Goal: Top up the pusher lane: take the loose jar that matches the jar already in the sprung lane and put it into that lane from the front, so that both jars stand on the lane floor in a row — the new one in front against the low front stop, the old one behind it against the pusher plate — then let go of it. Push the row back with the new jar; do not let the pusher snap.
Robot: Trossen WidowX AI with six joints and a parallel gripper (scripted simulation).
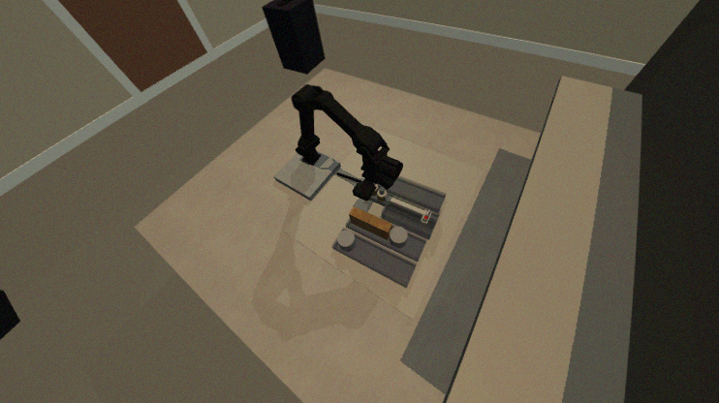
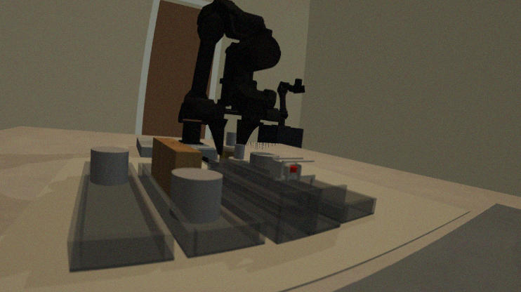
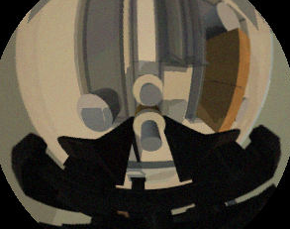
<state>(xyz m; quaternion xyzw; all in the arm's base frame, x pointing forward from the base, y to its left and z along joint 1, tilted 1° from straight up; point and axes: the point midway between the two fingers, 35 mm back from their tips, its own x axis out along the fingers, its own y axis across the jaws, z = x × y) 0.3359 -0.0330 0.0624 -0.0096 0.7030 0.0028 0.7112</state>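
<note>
My gripper [image 2: 230, 148] [image 3: 147, 119] is shut on a jar [image 3: 149, 137] with a pale shoulder and a narrow grey top. Its top stands higher than that of a like jar [image 2: 239, 151] [image 3: 149, 93] just beyond it in the narrow sprung lane. In the wrist view the two line up closely, with amber body colour between them; whether they touch cannot be told. A pale strip [image 1: 407, 204] runs back along the lane to a red marker [image 1: 425, 216] [image 2: 293, 168]. The held jar's base, the low front stop and the pusher plate cannot be made out.
An orange block [image 1: 369, 222] [image 2: 165, 162] [image 3: 225, 83] stands beside the sprung lane area. Wide grey cylinders [image 1: 397, 235] [image 2: 109, 166] stand in neighbouring dark trays. Another grey cylinder [image 2: 262, 158] [image 3: 94, 113] stands on the sprung lane's other side. Low clear walls edge the trays.
</note>
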